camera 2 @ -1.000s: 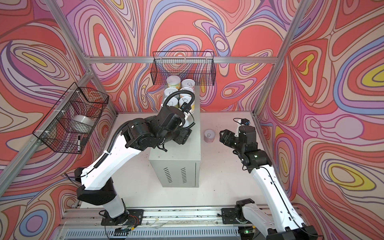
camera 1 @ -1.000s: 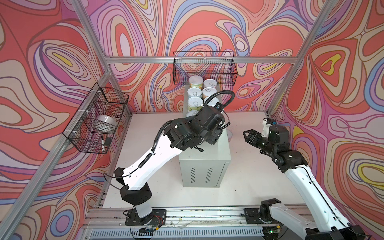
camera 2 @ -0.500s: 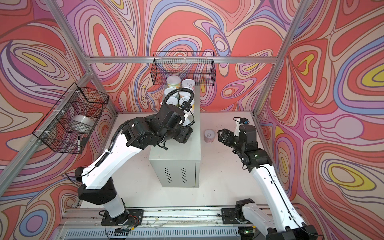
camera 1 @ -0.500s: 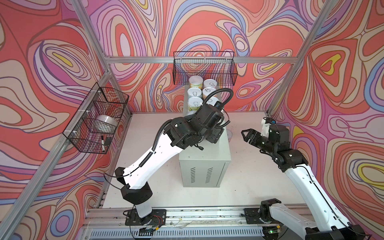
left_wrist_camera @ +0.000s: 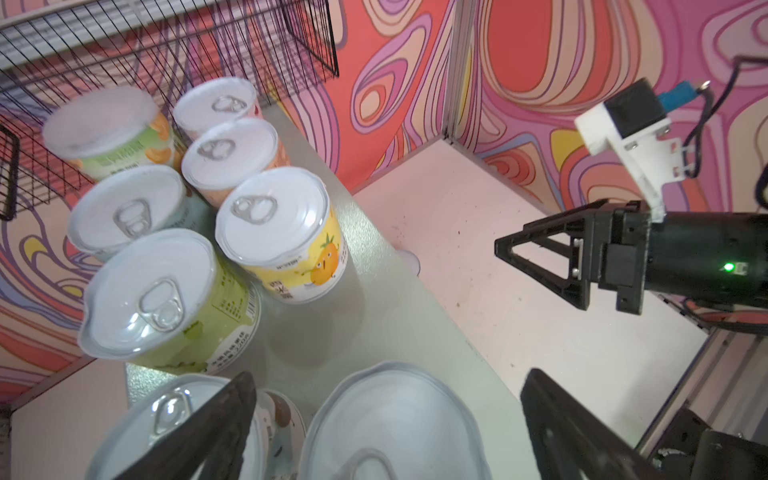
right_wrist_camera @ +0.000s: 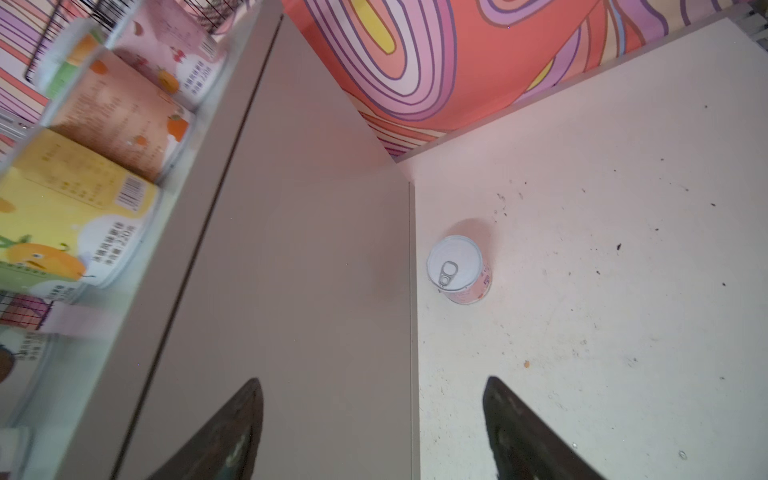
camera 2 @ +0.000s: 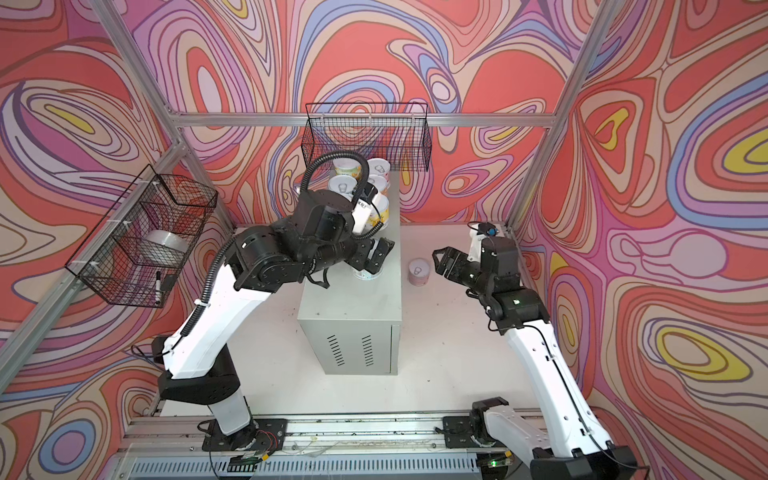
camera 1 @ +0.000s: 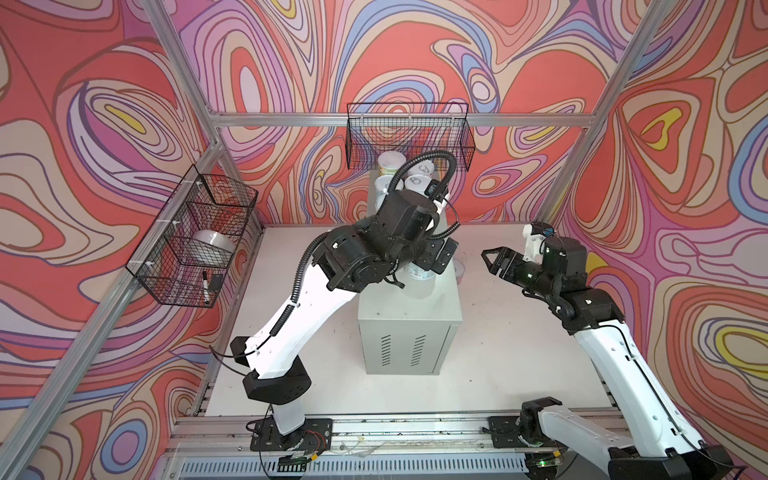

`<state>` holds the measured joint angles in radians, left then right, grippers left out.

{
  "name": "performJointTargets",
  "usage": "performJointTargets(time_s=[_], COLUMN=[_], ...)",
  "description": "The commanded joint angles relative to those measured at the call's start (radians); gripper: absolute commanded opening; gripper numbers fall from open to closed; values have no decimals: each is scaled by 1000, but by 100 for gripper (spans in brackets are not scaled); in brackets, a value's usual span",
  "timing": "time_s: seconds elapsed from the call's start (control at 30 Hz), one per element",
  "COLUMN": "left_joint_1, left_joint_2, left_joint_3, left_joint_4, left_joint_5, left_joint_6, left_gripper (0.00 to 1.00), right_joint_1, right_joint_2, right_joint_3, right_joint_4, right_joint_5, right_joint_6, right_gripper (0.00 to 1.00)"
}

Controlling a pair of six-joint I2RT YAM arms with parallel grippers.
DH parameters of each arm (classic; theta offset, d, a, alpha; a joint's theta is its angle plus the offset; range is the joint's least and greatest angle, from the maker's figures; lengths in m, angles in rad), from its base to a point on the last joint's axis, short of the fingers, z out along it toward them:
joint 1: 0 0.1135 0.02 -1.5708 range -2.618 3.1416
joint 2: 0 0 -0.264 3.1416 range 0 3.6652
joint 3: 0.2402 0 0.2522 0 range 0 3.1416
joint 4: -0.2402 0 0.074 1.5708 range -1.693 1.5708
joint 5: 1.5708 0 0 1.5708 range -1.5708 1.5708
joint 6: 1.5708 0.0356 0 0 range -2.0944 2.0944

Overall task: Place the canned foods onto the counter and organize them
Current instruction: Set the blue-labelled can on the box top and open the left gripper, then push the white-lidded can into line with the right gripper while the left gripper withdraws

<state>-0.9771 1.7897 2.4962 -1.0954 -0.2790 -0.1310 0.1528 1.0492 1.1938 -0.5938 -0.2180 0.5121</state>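
Where the canned foods [left_wrist_camera: 274,224] stand: short cylindrical tins with shiny silver pull-tab lids and paper labels in yellow, green, peach, pink and pale blue. They are packed upright in two rows at the back of the counter [camera 1: 415,299]; eight show in the left wrist view.
Counter build: tall light-grey sheet-metal cabinet with a smooth flat top and two groups of vent slits on its front.
Left gripper [left_wrist_camera: 388,374]: black wedge-shaped fingers spread wide on either side of the nearest tin [left_wrist_camera: 395,424], with a gap at each side and nothing gripped.
Nearest tin: upright on the counter top just in front of the rows. Its round lid is glossy, and in a top view [camera 2: 365,274] its label looks pale.
Pink-labelled tin [right_wrist_camera: 461,270]: upright on the matte, speckled white tabletop [right_wrist_camera: 582,291], just beside the cabinet's side wall but not touching it.
Right gripper [right_wrist_camera: 374,380]: black triangular-frame fingers held apart with nothing between them, hovering over the tabletop near the pink-labelled tin.
Back basket [camera 1: 409,137]: black wire mesh, hung on the back wall above the rows.
Side basket [camera 1: 195,245]: black wire mesh on the left wall, holding a glossy white roll [camera 1: 212,241].
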Motion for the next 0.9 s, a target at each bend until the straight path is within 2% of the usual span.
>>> performJointTargets(time_s=[0.0,0.13,0.17,0.2,0.27,0.33,0.5,0.57,0.63,0.7,0.77,0.87], left_joint_1=[2,12,28,41,64,94,141,199,252,284,324,379], left_joint_2=[-13,-62,-92,-131,-259,-387,-587,-641,-681,-707,-727,-737], left_joint_3=[30,20,-11,-61,-262,-438,-648,-699,-750,-798,-837,-887], left_joint_4=[46,46,49,70,172,240,227,212,207,211,222,244], left_joint_5=[58,56,91,124,150,148,29,52,65,79,106,171], left_joint_6=[33,30,17,5,-21,-49,-78,-111,-130,-143,-162,-189], left_gripper=[100,100,100,100,100,100,100,100,100,100,100,100], right_joint_1=[4,32,46,59,90,141,295,401,550,643,700,716], right_joint_2=[-9,-35,-48,-56,-61,-63,-49,-29,-4,30,58,61], right_joint_3=[80,162,175,187,228,268,304,310,310,331,349,340], right_joint_4=[-22,-33,-31,-31,-65,-113,-159,-166,-148,-140,-134,-100], right_joint_5=[-64,-149,-151,-149,-118,-31,172,308,470,570,634,624], right_joint_6=[-36,-62,-63,-66,-88,-121,-157,-182,-215,-242,-264,-277], right_gripper=[84,85,86,87,87,87,87,87,87,88,88,89])
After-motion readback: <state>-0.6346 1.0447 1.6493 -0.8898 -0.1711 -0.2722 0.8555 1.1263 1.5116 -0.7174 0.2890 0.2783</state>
